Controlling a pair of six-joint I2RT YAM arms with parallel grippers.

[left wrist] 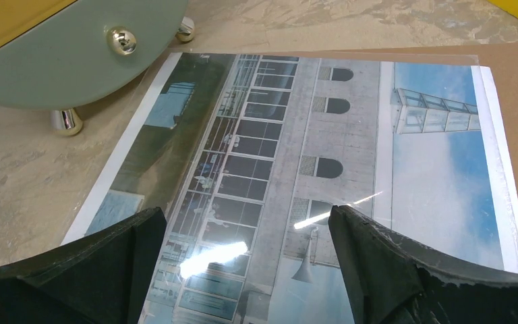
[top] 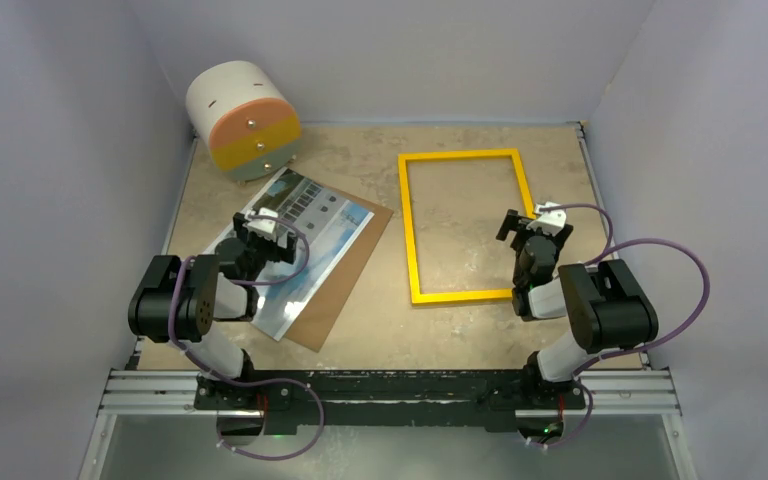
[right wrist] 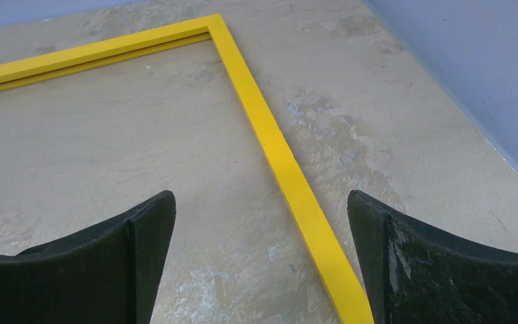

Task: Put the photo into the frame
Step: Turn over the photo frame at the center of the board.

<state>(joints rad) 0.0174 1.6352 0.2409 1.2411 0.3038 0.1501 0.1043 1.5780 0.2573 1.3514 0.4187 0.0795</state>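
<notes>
On the tabletop (top: 460, 335), photo (top: 332, 225) lies outside frame (top: 407, 230); left fingers (left wrist: 74, 270) and right fingers (right wrist: 74, 270) wide.

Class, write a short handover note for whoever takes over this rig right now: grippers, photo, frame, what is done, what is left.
Left gripper: open, empty, above the photo.
Right gripper: open, empty, over the right bar of the frame.
Photo lies face up on the brown board, left of the frame, which lies flat and empty.
Done: nothing. Left: lift photo, seat it in frame.

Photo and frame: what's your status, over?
Left fingers open over the photo. Right fingers open over the frame edge. Photo on brown board, frame empty. Round cabinet beside photo.
</notes>
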